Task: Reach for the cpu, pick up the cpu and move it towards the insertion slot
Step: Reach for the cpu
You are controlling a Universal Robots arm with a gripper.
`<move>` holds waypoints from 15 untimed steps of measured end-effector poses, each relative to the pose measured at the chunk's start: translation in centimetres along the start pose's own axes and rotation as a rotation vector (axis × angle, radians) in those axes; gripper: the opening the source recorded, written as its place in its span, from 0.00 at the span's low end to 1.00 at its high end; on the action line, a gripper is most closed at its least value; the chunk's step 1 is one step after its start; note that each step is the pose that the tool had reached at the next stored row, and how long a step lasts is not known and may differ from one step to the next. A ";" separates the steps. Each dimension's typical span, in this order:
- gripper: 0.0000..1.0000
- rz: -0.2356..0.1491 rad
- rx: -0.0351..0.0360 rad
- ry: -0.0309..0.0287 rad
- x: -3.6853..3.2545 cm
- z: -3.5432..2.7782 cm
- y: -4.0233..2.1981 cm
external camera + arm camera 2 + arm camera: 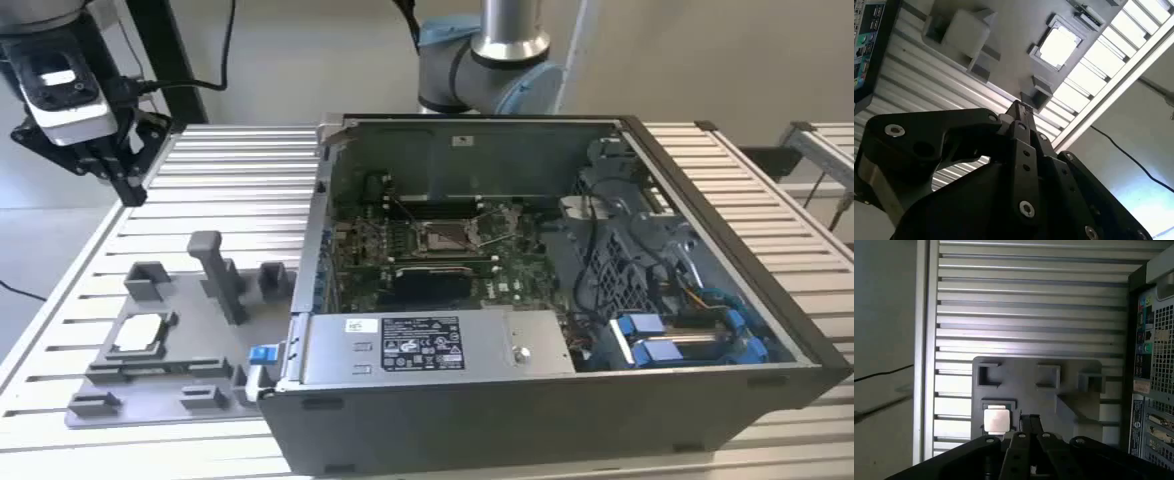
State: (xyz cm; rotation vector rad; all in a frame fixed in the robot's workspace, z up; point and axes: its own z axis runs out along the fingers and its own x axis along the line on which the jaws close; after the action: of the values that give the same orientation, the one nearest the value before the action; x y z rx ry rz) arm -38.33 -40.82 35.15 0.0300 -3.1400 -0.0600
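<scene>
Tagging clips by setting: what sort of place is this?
Probably a robotics lab workcell for PC assembly: an open computer case with its motherboard exposed, a grey fixture plate holding the cpu, a slatted aluminium table under both, and a robot arm behind.

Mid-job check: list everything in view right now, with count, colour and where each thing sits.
cpu: one, silver-grey, seated in a pocket of the fixture plate.
fixture plate: one, grey, on the table at the exterior view's left, beside the case.
insertion slot: one, silver frame with a dark centre, on the green board inside the case.
computer case: one, dark grey, open-sided, on the table.
table: one, ribbed, silver-white, under everything.
end effector: one, black, shut and empty, raised above the table, apart from the cpu.
</scene>
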 end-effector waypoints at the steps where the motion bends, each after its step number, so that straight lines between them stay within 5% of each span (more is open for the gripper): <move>1: 0.00 0.000 0.0000 0.0000 0.00 0.00 0.00; 15: 0.00 0.000 0.0000 -0.0002 0.20 -0.01 0.00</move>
State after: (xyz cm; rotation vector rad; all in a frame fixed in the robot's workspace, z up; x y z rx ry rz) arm -38.53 -40.82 35.16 0.0298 -3.1402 -0.0600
